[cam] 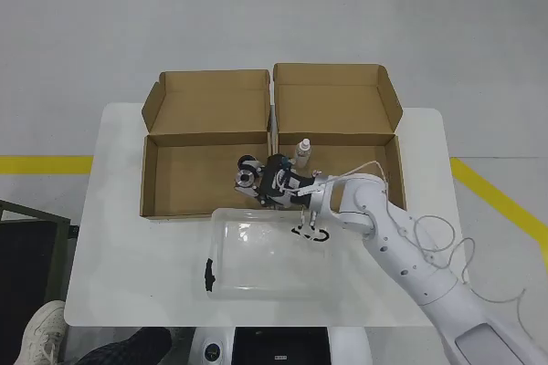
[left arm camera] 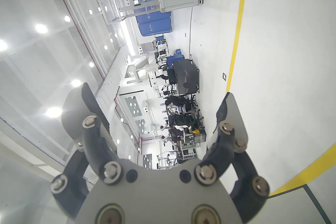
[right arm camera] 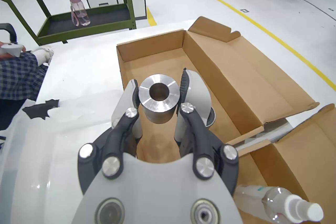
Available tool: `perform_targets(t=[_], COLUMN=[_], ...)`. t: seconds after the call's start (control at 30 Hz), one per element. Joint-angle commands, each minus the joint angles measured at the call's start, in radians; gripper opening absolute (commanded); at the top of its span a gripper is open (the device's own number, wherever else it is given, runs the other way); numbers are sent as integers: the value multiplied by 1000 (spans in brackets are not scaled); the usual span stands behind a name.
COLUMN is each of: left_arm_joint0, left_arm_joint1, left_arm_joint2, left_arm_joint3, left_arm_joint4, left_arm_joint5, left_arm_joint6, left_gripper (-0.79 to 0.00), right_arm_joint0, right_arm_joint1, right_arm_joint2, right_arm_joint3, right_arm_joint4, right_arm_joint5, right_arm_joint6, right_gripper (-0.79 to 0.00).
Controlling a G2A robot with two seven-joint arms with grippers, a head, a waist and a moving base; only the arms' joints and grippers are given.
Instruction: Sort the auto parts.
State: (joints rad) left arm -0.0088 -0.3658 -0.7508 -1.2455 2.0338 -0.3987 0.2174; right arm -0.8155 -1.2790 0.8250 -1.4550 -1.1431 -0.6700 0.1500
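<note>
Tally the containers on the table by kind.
Cardboard boxes: 2
Clear plastic bin: 1
Spray bottle: 1
Total: 4

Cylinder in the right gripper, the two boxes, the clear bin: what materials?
Cylinder: bare machined metal, steel or aluminium by the look; silvery, brightly lit flat face.
Left box and right box: brown cardboard, matte, folded flaps.
Bin: likely clear plastic; table shows through, glossy.
</note>
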Motion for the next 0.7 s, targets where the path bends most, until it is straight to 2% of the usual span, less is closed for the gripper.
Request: perform_targets(t=[0.0, 0.67], left_arm_joint0=[0, 0], left_arm_joint1=[0, 0], left_arm_joint2=[0, 0], left_arm_joint3=[0, 0], left_arm_joint4=[0, 0], left_arm_joint5=[0, 0], left_arm_joint6=[0, 0], left_gripper=[0, 0], right_arm_joint0=[21, 139], right_arm_joint1=[-7, -58], right_arm_joint2=[-18, -106], right_arm_joint3=[19, 155], right_arm_joint4=[-6, 19], right_arm_joint5=[4, -27], right_arm_joint6=[21, 197], right_gripper=[-785, -785])
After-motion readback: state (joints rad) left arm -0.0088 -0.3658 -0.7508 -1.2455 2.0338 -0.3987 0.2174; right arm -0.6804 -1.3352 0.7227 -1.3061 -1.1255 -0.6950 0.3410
